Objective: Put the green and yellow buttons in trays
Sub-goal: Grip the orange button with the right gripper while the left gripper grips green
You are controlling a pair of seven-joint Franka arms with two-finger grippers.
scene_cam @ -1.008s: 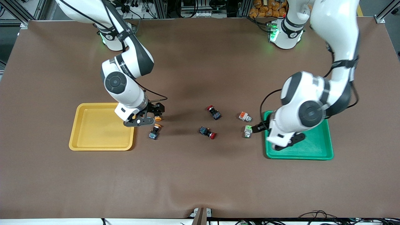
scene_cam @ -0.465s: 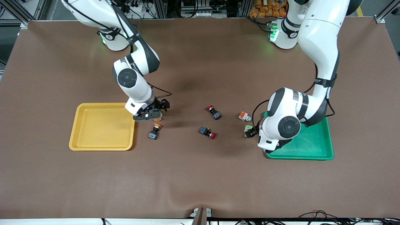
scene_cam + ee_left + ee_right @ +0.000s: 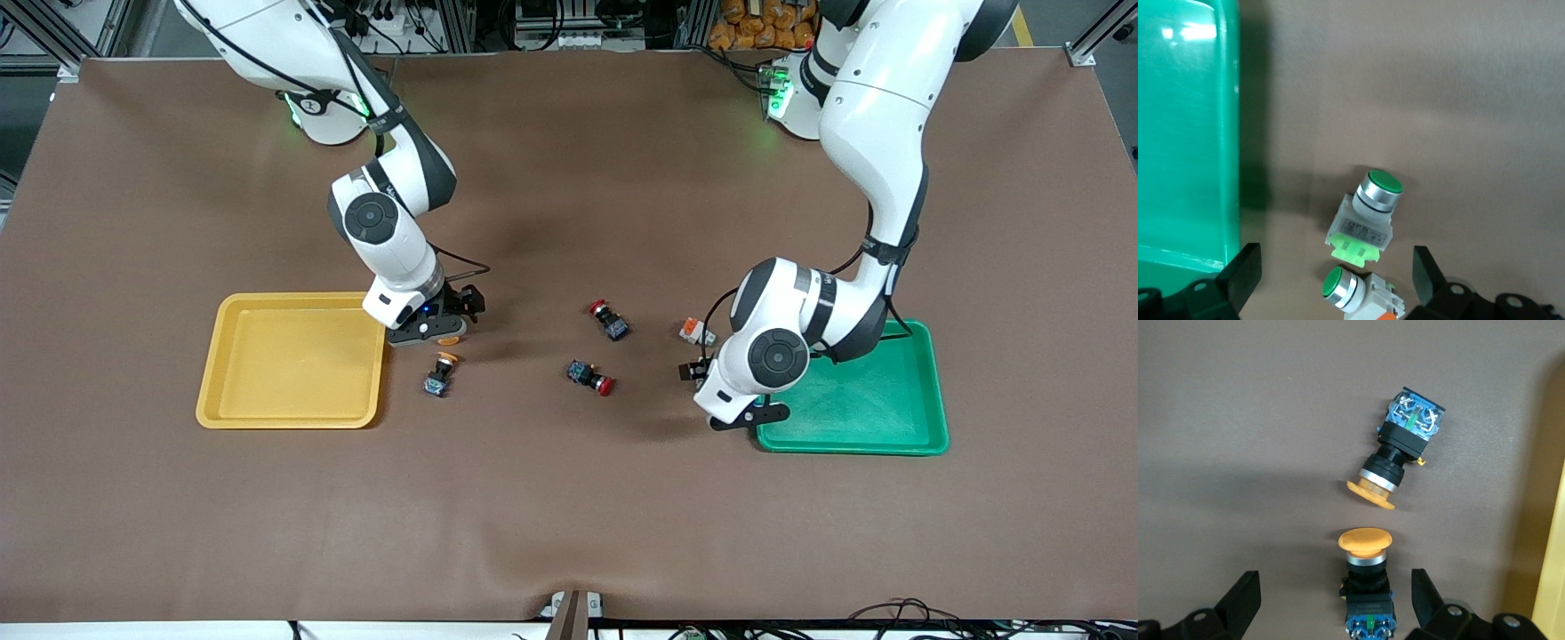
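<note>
My right gripper (image 3: 436,325) (image 3: 1335,600) hangs open beside the yellow tray (image 3: 233,404). One yellow-capped black button (image 3: 1368,587) (image 3: 449,339) lies between its fingers. A second yellow-capped button (image 3: 1399,450) (image 3: 438,373) lies cap to cap with it, nearer the front camera. My left gripper (image 3: 701,366) (image 3: 1335,280) is open beside the green tray (image 3: 889,440) (image 3: 1185,133). Between its fingers lies a pale green-capped button with an orange block (image 3: 1358,293) (image 3: 696,332). A pale green-capped button with a green block (image 3: 1365,217) lies just past the fingertips; the left arm hides it in the front view.
Two black buttons with red caps (image 3: 609,320) (image 3: 591,377) lie mid-table between the two arms. Both trays hold nothing. The yellow tray's rim (image 3: 1553,587) shows close to my right gripper.
My left gripper has swung off the green tray to the two pale buttons. My right gripper has shifted slightly away from the yellow tray over the yellow-capped button. Both stayed open.
</note>
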